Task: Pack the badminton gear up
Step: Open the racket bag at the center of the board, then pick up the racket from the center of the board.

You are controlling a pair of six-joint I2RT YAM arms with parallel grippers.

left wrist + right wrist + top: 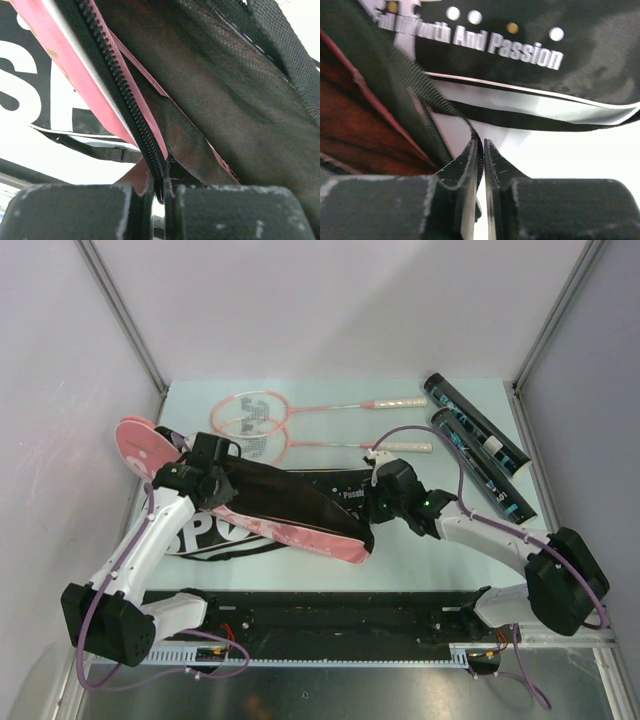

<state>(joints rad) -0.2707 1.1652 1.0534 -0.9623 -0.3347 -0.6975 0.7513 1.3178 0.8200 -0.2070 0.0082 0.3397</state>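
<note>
The racket bag (pixel 290 502), black with pink trim, lies across the middle of the pale table (pixel 430 560). Its rounded pink end points toward 10 o'clock and its narrow end toward 4 o'clock.

The left gripper (pixel 215 478) sits at the bag's 9 o'clock side. In its wrist view the left gripper (pixel 159 192) has its fingers pressed together on the bag's edge, with the black zip (pixel 120 95) running down between them and the dark lining spread above.

The right gripper (pixel 378 502) is at the bag's narrow end, toward 3 o'clock. In its wrist view the right gripper (pixel 480 150) has its fingers almost together, and the strip of the bag's zipped edge runs down into the narrow slit between the tips. White lettering (pixel 520 50) on the black panel lies just beyond.

The rest of the gear lies outside the bag. At 12 o'clock the far racket (pixel 330 407) and the near racket (pixel 330 445) lie side by side, heads toward 9 o'clock and pale handles toward 3 o'clock. At 2 o'clock two dark tubes lie slanted and parallel, the far tube (pixel 478 425) just beside the near tube (pixel 485 467).
</note>
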